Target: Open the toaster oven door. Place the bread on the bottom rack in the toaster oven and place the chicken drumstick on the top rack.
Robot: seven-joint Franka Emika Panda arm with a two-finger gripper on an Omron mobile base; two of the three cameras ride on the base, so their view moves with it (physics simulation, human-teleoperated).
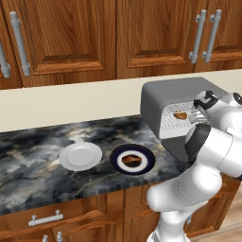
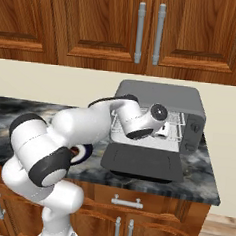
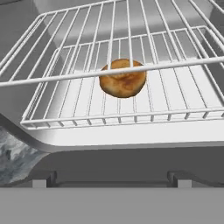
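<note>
1 bread, 2 racks, 2 plates, 1 drumstick.

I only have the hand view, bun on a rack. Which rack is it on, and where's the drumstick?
Observer: The bread lies on the bottom rack, under the top rack.
Operator: And the drumstick?
Observer: The chicken drumstick sits on a dark-rimmed plate on the counter.
Operator: Anything beside it?
Observer: A white plate, nothing on it.
Operator: Door fully down?
Observer: Yes, the toaster oven door lies flat.
</note>
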